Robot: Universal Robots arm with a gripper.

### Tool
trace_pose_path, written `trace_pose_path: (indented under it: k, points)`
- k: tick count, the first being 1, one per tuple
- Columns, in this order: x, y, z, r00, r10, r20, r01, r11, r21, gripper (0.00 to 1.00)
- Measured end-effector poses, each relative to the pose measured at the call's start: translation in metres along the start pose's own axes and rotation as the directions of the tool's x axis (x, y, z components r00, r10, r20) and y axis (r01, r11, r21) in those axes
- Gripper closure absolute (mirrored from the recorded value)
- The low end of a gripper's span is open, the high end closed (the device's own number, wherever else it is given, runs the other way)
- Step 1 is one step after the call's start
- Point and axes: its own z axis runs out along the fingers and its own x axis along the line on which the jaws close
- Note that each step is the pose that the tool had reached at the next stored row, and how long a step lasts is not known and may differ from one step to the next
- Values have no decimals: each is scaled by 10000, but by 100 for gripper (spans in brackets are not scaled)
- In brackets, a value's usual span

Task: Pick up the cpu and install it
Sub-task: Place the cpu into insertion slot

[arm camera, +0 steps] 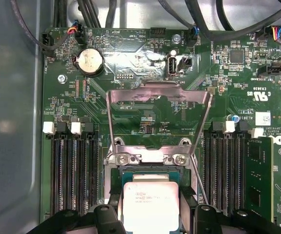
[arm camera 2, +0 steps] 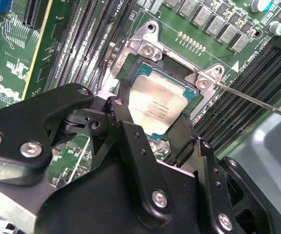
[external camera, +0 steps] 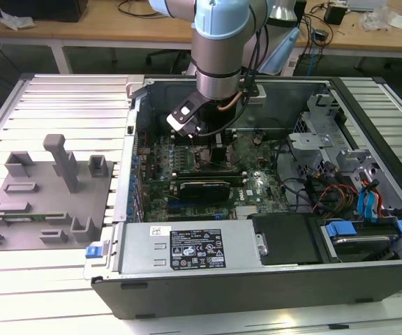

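The cpu [arm camera 2: 156,108] [arm camera: 150,207], a thin square chip with a silvery top, sits between the two black fingers [arm camera 2: 122,113] of my gripper [arm camera 2: 152,116] [arm camera: 150,205], which is shut on it. It hangs right over the dark metal-framed socket [arm camera 2: 149,48] [arm camera: 148,158] on the green motherboard, close to the seat or on it; I cannot tell which. The socket's load plate [arm camera: 157,95] stands tipped up and open. In the exterior view the gripper [external camera: 190,125] reaches down inside the open computer case.
Memory slots [arm camera: 74,170] [arm camera: 223,170] flank the socket on both sides. A thin lever rod [arm camera 2: 257,100] juts out beside it. The case holds a power supply [external camera: 187,248], an expansion card [external camera: 201,188] and a cabled drive cage [external camera: 354,202]. A grey moulded tray [external camera: 47,202] lies at the exterior view's left.
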Motion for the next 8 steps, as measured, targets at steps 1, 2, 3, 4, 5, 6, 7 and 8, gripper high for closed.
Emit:
trace_pose_path:
  k: [1,2,3,4,5,6,7,8]
  points:
    - [0,2,2,10000,7,0,-7,10000,1,45]
    - [0,3,6,10000,41,1,-41,10000,0,45]
    - [0,3,8,10000,50,1,-50,10000,-1,45]
    - [-1,3,9,10000,58,2,-58,10000,0,45]
    - [-2,4,10,10000,63,1,-63,10000,-1,45]
    - [-4,3,9,10000,66,2,-66,10000,0,45]
    - [-4,3,10,10000,71,5,-71,10000,1,45]
    - [-5,4,11,10000,74,3,-74,10000,0,45]
